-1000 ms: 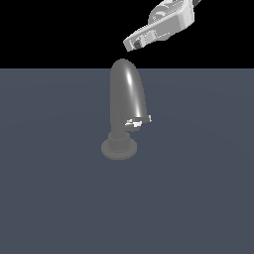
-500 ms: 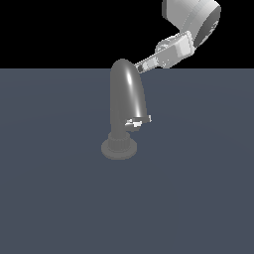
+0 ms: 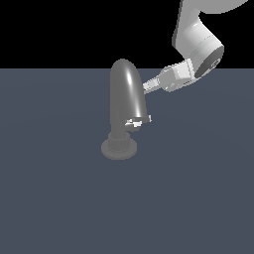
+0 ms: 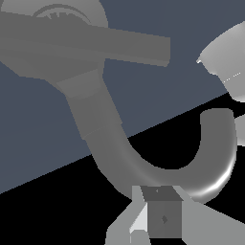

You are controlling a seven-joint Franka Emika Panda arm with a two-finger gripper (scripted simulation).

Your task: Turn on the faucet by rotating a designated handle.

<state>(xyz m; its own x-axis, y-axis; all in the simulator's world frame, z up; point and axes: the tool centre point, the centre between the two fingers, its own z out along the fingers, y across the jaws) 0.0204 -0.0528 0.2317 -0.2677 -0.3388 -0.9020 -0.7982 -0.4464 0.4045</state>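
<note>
The faucet [image 3: 127, 92] is a glossy grey arched tube on a ribbed round base [image 3: 119, 147]. The handle [image 3: 138, 121] is a short grey lever with white flecks, jutting low from the tube toward the exterior view's right. My gripper [image 3: 148, 86] is just to the exterior view's right of the tube's upper arch, above the handle and apart from it. Its fingers sit together with nothing between them. In the wrist view the fingertips [image 4: 154, 221] sit close against the curved tube [image 4: 158, 170], and the base [image 4: 60, 12] is far behind. I cannot tell whether they touch the tube.
The faucet stands on a flat dark blue-grey surface [image 3: 59, 198]. My white arm [image 3: 196, 39] comes down from the exterior view's upper right. A long flat grey bar [image 4: 110, 43] of the fixture crosses the wrist view near the base.
My gripper has come down and slightly toward the exterior view's right, from well above the faucet to beside the tube's upper arch. The faucet and the handle have not moved.
</note>
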